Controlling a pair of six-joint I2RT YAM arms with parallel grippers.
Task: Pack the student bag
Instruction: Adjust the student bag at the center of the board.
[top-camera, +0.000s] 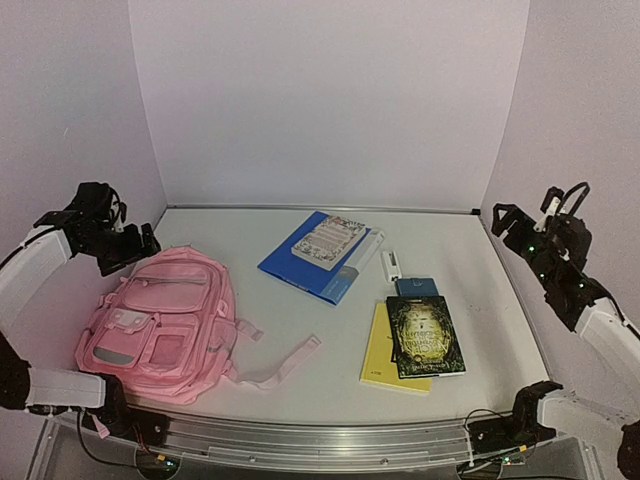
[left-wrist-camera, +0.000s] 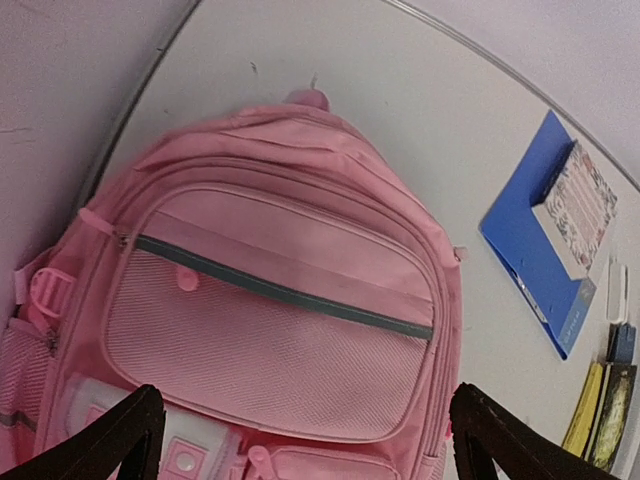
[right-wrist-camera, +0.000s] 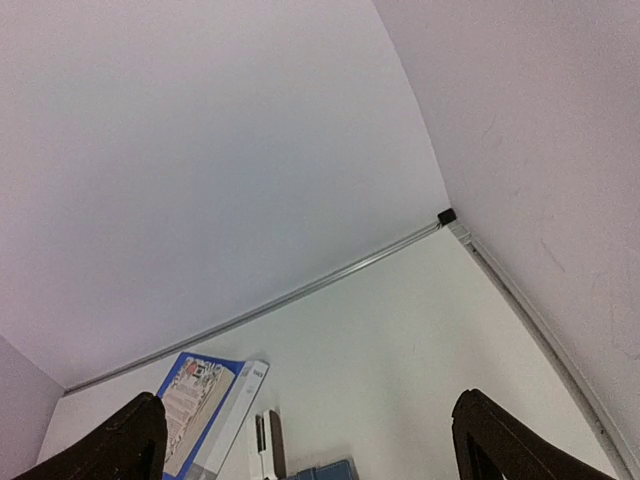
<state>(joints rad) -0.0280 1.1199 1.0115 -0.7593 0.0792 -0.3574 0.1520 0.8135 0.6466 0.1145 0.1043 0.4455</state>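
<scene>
The pink student bag (top-camera: 165, 325) lies flat at the table's left, front pockets up, its straps trailing right. In the left wrist view it (left-wrist-camera: 280, 300) fills the frame, zips shut. My left gripper (top-camera: 138, 248) hovers above the bag's top end, open and empty (left-wrist-camera: 305, 455). My right gripper (top-camera: 507, 221) is raised at the far right, open and empty (right-wrist-camera: 310, 455), facing the back wall. A floral book (top-camera: 330, 240) lies on a blue folder (top-camera: 298, 265). A dark book (top-camera: 425, 335) lies on a yellow book (top-camera: 380, 362).
A small white object (top-camera: 391, 265) and a small blue case (top-camera: 417, 287) lie between the folder and the dark book; both show in the right wrist view, the white object (right-wrist-camera: 262, 445) and the case (right-wrist-camera: 325, 470). Walls close the table's left, back and right.
</scene>
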